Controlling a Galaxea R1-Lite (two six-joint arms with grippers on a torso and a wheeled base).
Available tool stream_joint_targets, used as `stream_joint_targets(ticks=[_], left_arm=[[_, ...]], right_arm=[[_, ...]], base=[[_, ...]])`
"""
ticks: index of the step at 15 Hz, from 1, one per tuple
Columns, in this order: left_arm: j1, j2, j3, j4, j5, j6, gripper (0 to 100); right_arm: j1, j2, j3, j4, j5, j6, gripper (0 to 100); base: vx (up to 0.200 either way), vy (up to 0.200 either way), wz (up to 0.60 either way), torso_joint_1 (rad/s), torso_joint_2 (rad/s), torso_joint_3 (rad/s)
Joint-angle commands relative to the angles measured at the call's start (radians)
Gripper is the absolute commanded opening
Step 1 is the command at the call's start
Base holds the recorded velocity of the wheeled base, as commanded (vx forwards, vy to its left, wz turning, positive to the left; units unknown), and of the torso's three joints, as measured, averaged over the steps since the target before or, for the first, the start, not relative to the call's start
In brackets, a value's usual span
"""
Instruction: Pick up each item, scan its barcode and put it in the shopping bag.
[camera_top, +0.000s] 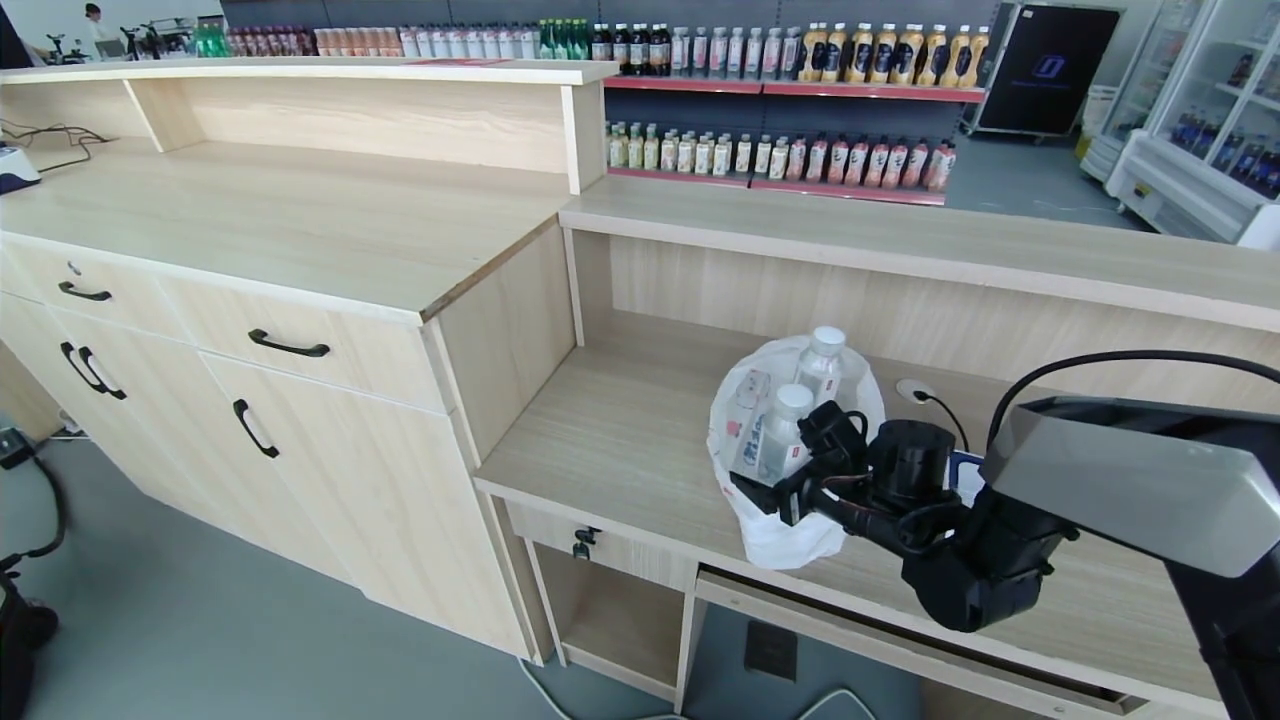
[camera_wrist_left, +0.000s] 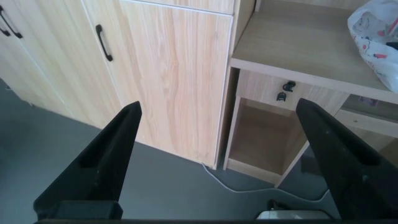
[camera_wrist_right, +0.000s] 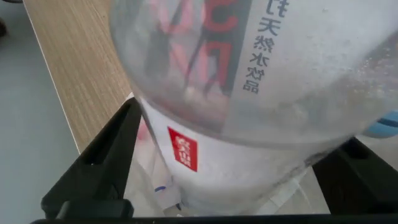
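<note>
Forward, right fingers (camera_wrist_right: 99, 168) sit apart around a bottle (camera_top: 782, 432) in the shopping bag (camera_top: 790, 545); left fingers (camera_wrist_left: 93, 171) splayed.

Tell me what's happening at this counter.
The right end effector is down at the white shopping bag on the lower counter, set around a clear bottle that stands in the bag's mouth; whether it grips the bottle I cannot tell. A second bottle already stands in the bag behind it. The left end effector hangs open and empty over the floor beside the cabinets.
</note>
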Motion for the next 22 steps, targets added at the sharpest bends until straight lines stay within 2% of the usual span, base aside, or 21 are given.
stream_joint_targets(ticks=[1,4,7,11,12,15,16,17,18,19,21,22], left_arm=[[0.000,0.000,0.000,0.000,0.000,0.000,100],[0.000,0.000,0.000,0.000,0.000,0.000,100],[0.000,0.000,0.000,0.000,0.000,0.000,100],[0.000,0.000,0.000,0.000,0.000,0.000,100],[0.000,0.000,0.000,0.000,0.000,0.000,100],[0.000,0.000,0.000,0.000,0.000,0.002,100],[0.000,0.000,0.000,0.000,0.000,0.000,100],[0.000,0.000,0.000,0.000,0.000,0.000,100],[0.000,0.000,0.000,0.000,0.000,0.000,100],[0.000,0.000,0.000,0.000,0.000,0.000,100],[0.000,0.000,0.000,0.000,0.000,0.000,100],[0.000,0.000,0.000,0.000,0.000,0.000,100]], right_arm=[[0.001,-0.073,0.021,-0.002,0.000,0.009,100],[-0.016,-0.207,0.035,0.021,0.000,0.008,100],[-0.044,-0.371,0.121,0.124,-0.001,-0.012,100],[-0.160,-0.701,0.276,0.291,-0.006,-0.110,100],[-0.242,-0.805,0.310,0.370,-0.024,-0.133,100],[-0.530,-0.958,0.284,0.601,-0.101,-0.205,100],[-0.660,-0.969,0.264,0.672,-0.170,-0.205,100],[-0.711,-0.965,0.250,0.701,-0.207,-0.207,100],[-0.832,-0.905,0.186,0.781,-0.293,-0.204,100],[-0.903,-0.843,0.130,0.813,-0.328,-0.202,100],[-1.001,-0.689,0.041,0.811,-0.293,-0.184,100],[-1.042,-0.612,0.011,0.814,-0.215,-0.184,100]], base=[[0.000,0.000,0.00,0.000,0.00,0.000],[0.000,0.000,0.00,0.000,0.00,0.000],[0.000,0.000,0.00,0.000,0.00,0.000],[0.000,0.000,0.00,0.000,0.00,0.000],[0.000,0.000,-0.60,0.002,0.00,0.002],[0.000,0.000,-0.60,-0.079,0.15,0.074],[0.000,0.000,-0.60,-0.022,0.10,0.022],[0.000,0.000,-0.60,-0.022,0.05,0.012],[0.000,0.000,-0.60,-0.022,0.04,0.022],[0.000,0.000,-0.60,-0.017,0.01,0.007],[0.000,0.000,-0.30,0.001,0.01,-0.001],[0.000,0.000,0.00,0.000,0.00,0.000]])
